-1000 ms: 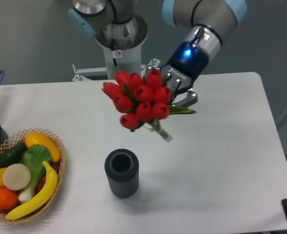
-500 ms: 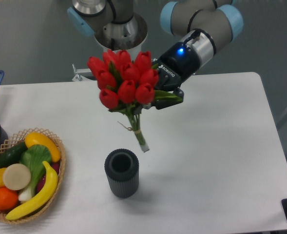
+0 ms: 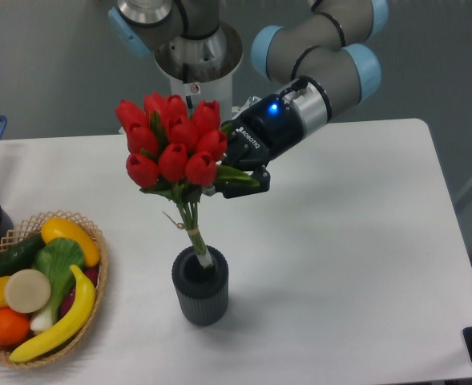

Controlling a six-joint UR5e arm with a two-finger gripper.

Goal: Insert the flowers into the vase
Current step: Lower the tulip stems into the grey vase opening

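Gripper (image 3: 219, 180) is pinching tulips (image 3: 170, 146) w/ stems tilting into vase (image 3: 200, 285); top-heavy bunch risks tipping it.

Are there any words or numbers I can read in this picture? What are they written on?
"ROBOTIQ": small white letters on the black gripper body, only just readable.
A small white sticker with a red mark on the robot's base column: too small and blurred to read.
No writing shows on the flowers or the vase.

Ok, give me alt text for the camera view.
A robot gripper holds the flowers tilted, stem tips just entering the vase on a white table. A basket of fruit and vegetables sits left.
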